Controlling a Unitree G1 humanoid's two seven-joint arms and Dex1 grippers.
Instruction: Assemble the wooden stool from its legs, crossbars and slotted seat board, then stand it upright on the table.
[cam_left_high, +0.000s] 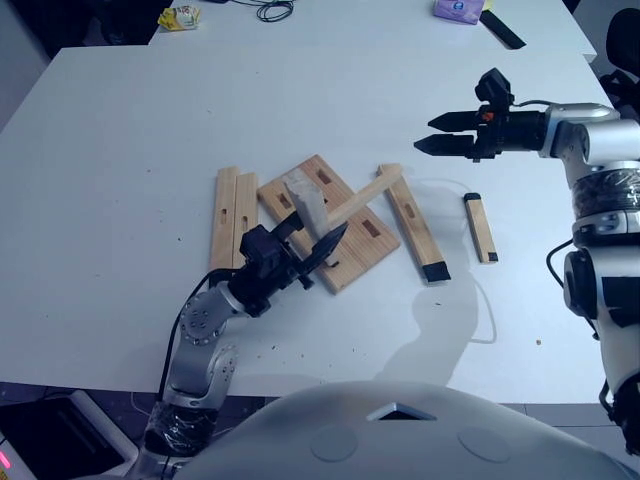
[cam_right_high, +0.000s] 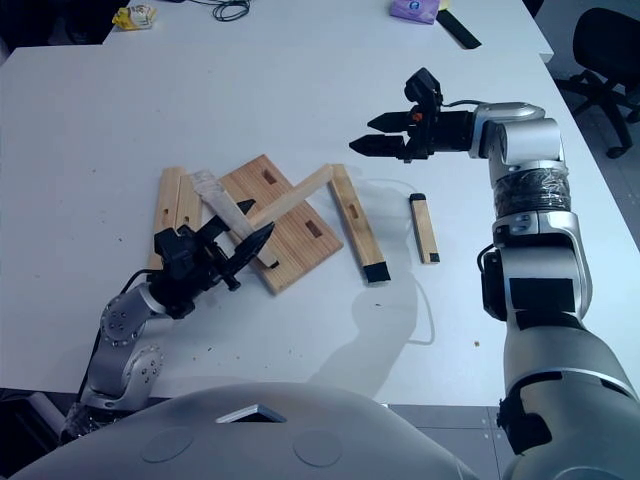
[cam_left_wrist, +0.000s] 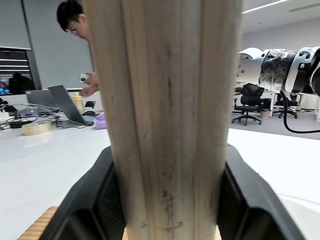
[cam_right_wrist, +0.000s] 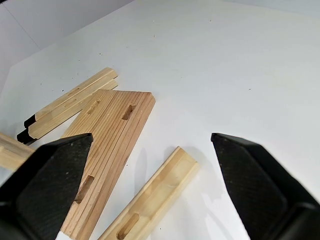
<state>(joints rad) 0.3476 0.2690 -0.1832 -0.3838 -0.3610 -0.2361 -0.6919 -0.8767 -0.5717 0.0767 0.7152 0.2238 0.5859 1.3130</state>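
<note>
left pincer pinching a leg, right pincer spread

head views: your left gripper (cam_left_high: 318, 238) pinches a tilted wooden leg (cam_left_high: 305, 203) at the edge of the seat board (cam_left_high: 360, 250), which lies flat on the table (cam_left_high: 120, 150). your right gripper (cam_left_high: 425, 134) hangs spread above the table.
left wrist view: the leg is cut off at both ends.
right wrist view: the board runs out of frame.

Looks like you're in an open-plan office: laptop (cam_left_wrist: 65, 102) behind your white table (cam_left_high: 130, 130), swivel chairs (cam_left_wrist: 248, 100) (black ones) farther off beyond it.
</note>
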